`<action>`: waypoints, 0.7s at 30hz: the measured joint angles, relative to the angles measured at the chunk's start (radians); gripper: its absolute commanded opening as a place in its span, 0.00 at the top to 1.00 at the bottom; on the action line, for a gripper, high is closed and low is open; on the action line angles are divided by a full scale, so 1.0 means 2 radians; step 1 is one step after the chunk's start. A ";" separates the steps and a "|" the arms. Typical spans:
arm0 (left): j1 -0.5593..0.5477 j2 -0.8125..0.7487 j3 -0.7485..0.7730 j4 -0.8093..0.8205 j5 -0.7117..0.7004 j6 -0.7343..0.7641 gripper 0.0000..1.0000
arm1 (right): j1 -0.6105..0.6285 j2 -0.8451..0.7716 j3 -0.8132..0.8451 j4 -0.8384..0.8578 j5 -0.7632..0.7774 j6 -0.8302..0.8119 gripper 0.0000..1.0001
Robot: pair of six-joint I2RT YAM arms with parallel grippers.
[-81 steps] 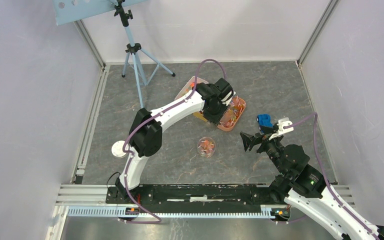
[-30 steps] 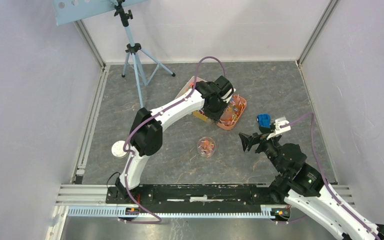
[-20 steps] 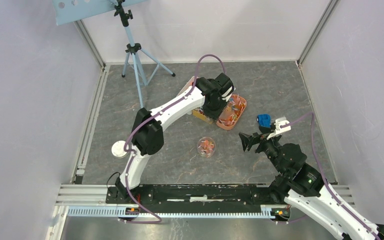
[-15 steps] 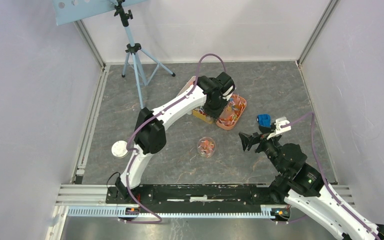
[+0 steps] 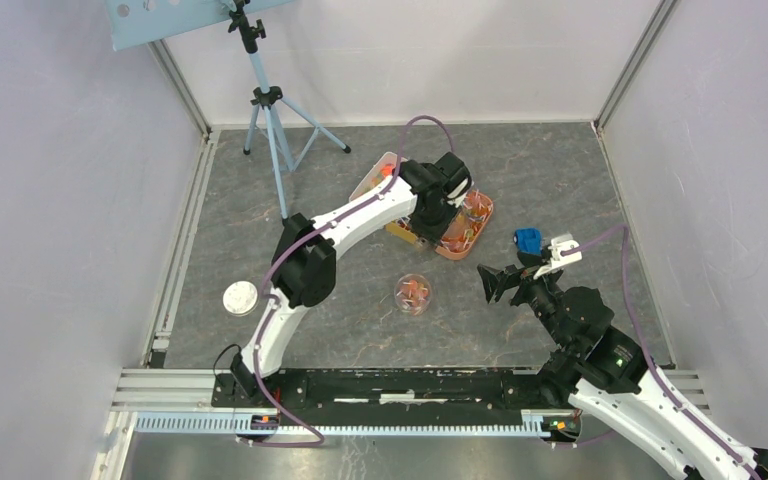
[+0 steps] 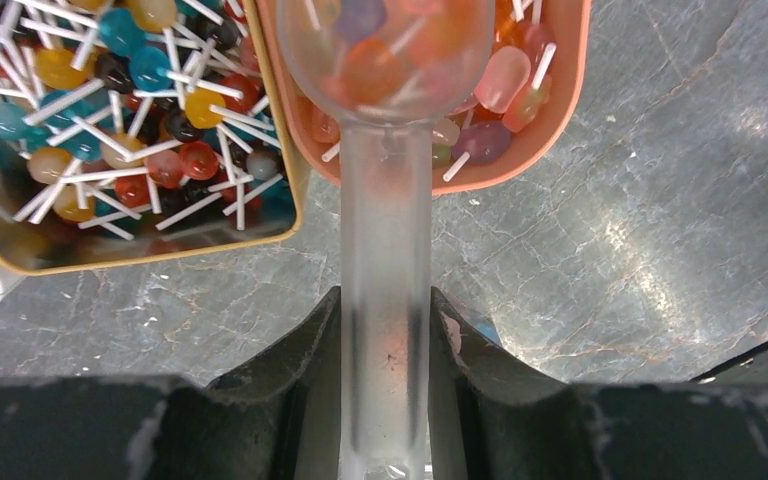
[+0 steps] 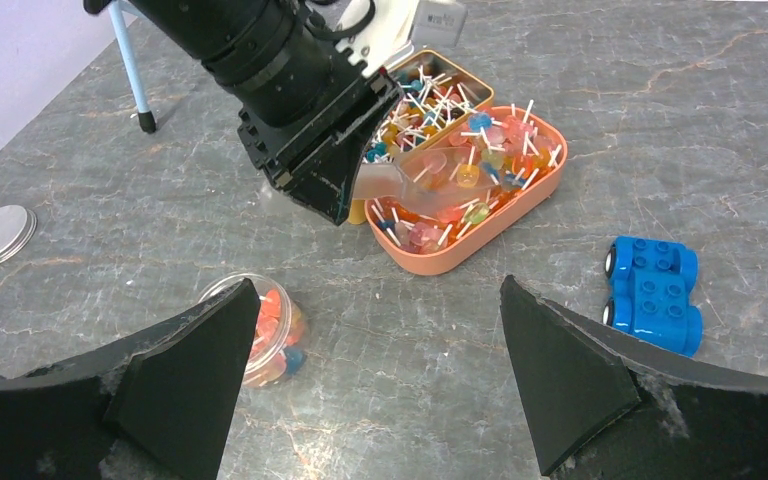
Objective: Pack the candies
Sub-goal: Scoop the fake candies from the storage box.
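The candies (image 6: 505, 78) are small coloured sweets on white sticks, heaped in a salmon oval tray (image 6: 550, 120) and a yellow tin (image 6: 295, 190). My left gripper (image 6: 385, 310) is shut on the handle of a translucent scoop (image 6: 385, 200). The scoop's bowl hangs over the tray with sweets showing through it. From above, the left gripper (image 5: 440, 205) sits at the tray (image 5: 457, 255). A small clear jar (image 5: 413, 293) holding candies stands nearer the arms. My right gripper (image 7: 380, 285) is open and empty, just right of the jar (image 7: 270, 325).
A blue toy car (image 5: 527, 240) lies right of the tray, beside my right gripper (image 5: 513, 272). A round metal lid (image 5: 241, 298) rests at the left by the left arm's elbow. A tripod (image 5: 270, 110) stands at the back left. Walls enclose the table.
The left arm's elbow has moved a little right, and its wrist has shifted slightly over the tray with the scoop still held. The right arm has not moved.
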 measured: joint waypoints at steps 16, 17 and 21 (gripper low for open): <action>-0.002 -0.045 -0.125 0.089 -0.004 0.000 0.98 | 0.000 0.000 -0.003 0.000 0.000 0.002 0.02; -0.002 -0.048 -0.130 0.093 -0.004 0.000 0.98 | 0.000 0.000 -0.003 0.000 0.000 0.003 0.02; -0.002 -0.063 -0.153 0.110 -0.004 0.000 0.98 | 0.000 0.000 -0.003 0.000 0.000 0.004 0.02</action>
